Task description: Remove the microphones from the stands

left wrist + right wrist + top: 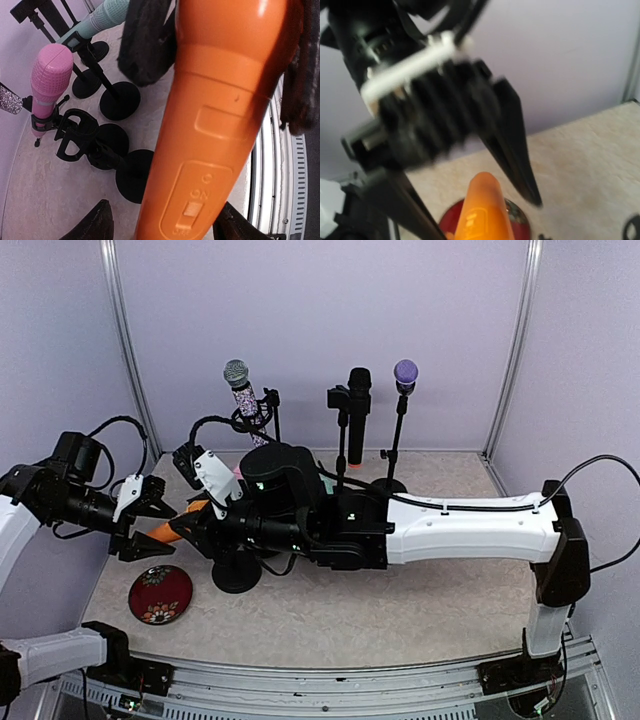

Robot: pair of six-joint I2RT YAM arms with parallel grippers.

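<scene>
An orange microphone is held tilted above the table, off any stand; its handle with the ON switch fills the left wrist view. My right gripper reaches across from the right and grips its head end; its dark fingers flank it. My left gripper is open, and its fingertips stand on either side of the handle's tail with a gap on the left. A black stand below has an empty clip. In the right wrist view the handle points at the left gripper's spread fingers.
A red patterned plate lies on the table under the handover. Several stands hold other microphones: glittery, black, purple, pink and teal. Walls enclose the back and both sides.
</scene>
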